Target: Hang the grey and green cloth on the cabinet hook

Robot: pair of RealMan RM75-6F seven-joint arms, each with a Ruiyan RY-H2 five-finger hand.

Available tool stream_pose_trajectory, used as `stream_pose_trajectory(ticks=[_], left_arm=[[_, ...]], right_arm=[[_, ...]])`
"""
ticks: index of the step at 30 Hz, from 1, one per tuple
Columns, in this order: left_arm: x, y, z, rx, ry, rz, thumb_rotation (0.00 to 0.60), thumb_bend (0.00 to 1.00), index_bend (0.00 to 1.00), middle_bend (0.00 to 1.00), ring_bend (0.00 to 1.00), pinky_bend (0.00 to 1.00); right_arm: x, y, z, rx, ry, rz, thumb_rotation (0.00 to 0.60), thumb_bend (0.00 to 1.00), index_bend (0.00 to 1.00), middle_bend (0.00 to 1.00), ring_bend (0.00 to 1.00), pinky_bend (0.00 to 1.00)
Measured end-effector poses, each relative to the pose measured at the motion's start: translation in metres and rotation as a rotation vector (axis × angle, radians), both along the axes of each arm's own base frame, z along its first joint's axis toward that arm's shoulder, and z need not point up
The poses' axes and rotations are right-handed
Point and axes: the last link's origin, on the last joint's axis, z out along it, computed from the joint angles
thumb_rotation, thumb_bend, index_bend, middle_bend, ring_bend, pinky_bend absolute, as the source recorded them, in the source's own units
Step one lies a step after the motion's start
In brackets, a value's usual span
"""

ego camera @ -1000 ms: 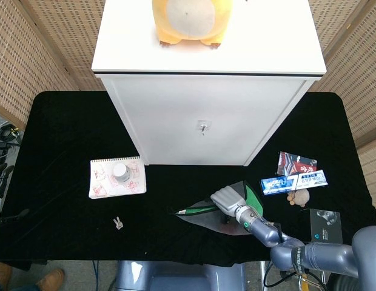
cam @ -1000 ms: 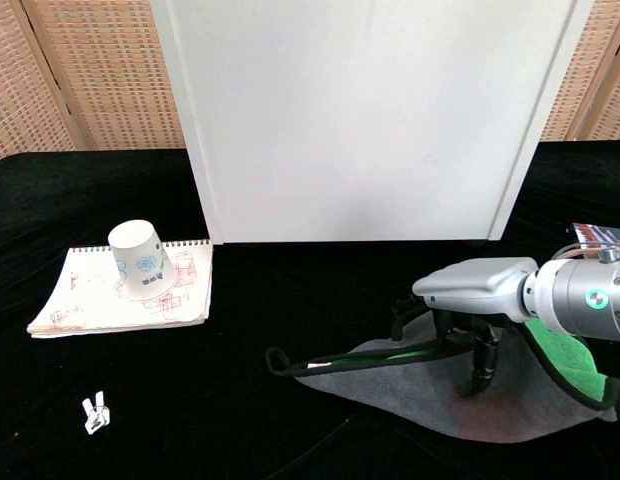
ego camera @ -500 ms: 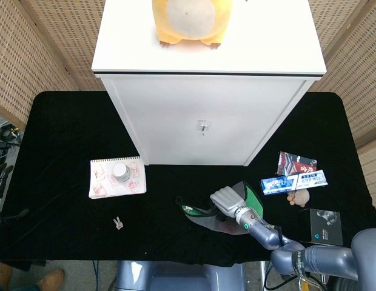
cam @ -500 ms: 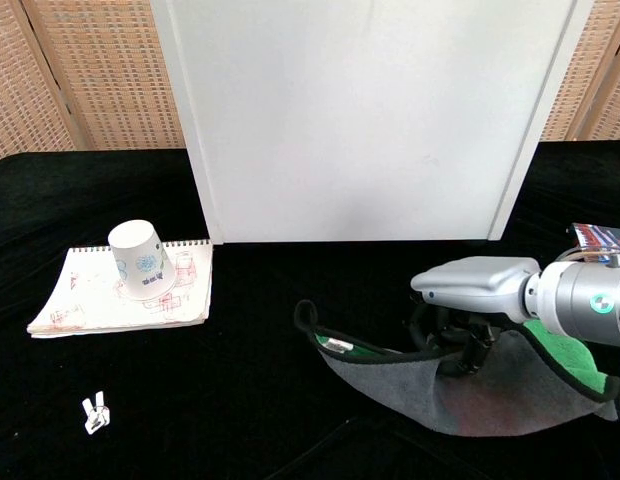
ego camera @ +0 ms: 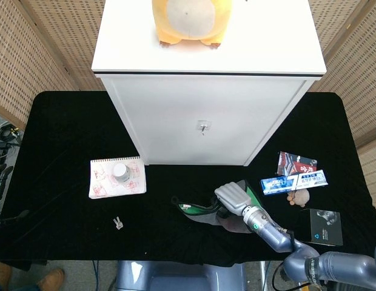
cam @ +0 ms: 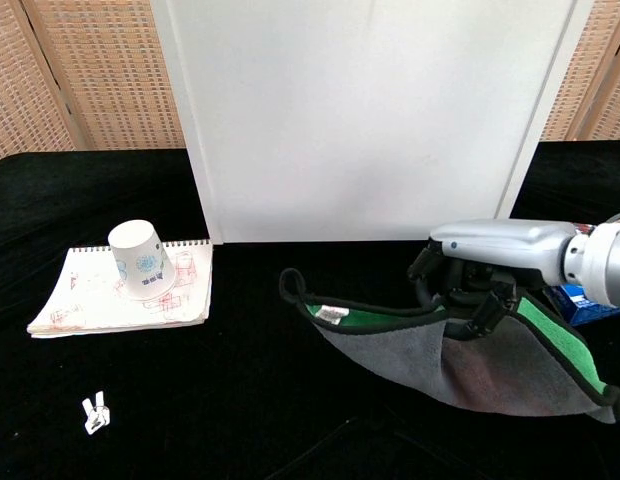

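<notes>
— Cloth (cam: 470, 355) first: where is it?
— Near right of the table, in front of the white cabinet (ego camera: 207, 115), its black loop trailing left. The right hand (cam: 480, 270) grasps its top edge, so the grey and green fabric hangs lifted.
— And the hook (ego camera: 202, 127)?
— On the cabinet front, well apart from the cloth.
— Left hand?
— Out of sight in the chest view, but visible at the far left edge of the head view.

The right hand (ego camera: 235, 198) gripped the grey and green cloth (ego camera: 203, 211) on the black table (ego camera: 60, 127), in front of the white cabinet (ego camera: 206, 121). The cabinet hook (ego camera: 202, 127) was bare. A paper cup (ego camera: 120, 172) stood on a notebook (ego camera: 103, 180).
</notes>
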Motion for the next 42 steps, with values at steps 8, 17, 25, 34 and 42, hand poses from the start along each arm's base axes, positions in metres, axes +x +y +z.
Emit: stream_pose_trajectory(ticks=[8, 17, 25, 34, 42], left_arm=[[0.003, -0.005, 0.002, 0.002, -0.008, -0.015, 0.6, 0.0, 0.0, 0.0, 0.0, 0.0], [0.004, -0.007, 0.003, 0.009, -0.012, -0.02, 0.6, 0.0, 0.0, 0.0, 0.0, 0.0], [0.005, -0.008, 0.002, 0.008, -0.009, -0.024, 0.6, 0.0, 0.0, 0.0, 0.0, 0.0], [0.005, -0.009, 0.002, 0.009, -0.006, -0.019, 0.6, 0.0, 0.0, 0.0, 0.0, 0.0], [0.003, -0.007, 0.003, 0.013, -0.008, -0.011, 0.6, 0.0, 0.0, 0.0, 0.0, 0.0]], right_arm=[[0.009, 0.007, 0.049, 0.034, -0.207, -0.158, 0.6, 0.62, 0.76, 1.0, 0.98, 1.0], [0.016, 0.004, 0.103, -0.044, -0.32, -0.194, 0.6, 0.63, 0.77, 1.0, 0.98, 1.0], [0.017, 0.002, 0.132, -0.153, -0.339, -0.178, 0.6, 0.67, 0.8, 1.0, 0.99, 1.0], [0.024, -0.003, 0.14, -0.235, -0.242, -0.182, 0.6, 0.68, 0.82, 1.0, 1.0, 1.0], [0.039, -0.011, 0.137, -0.242, -0.24, -0.276, 0.6, 0.7, 0.83, 1.0, 1.0, 1.0]])
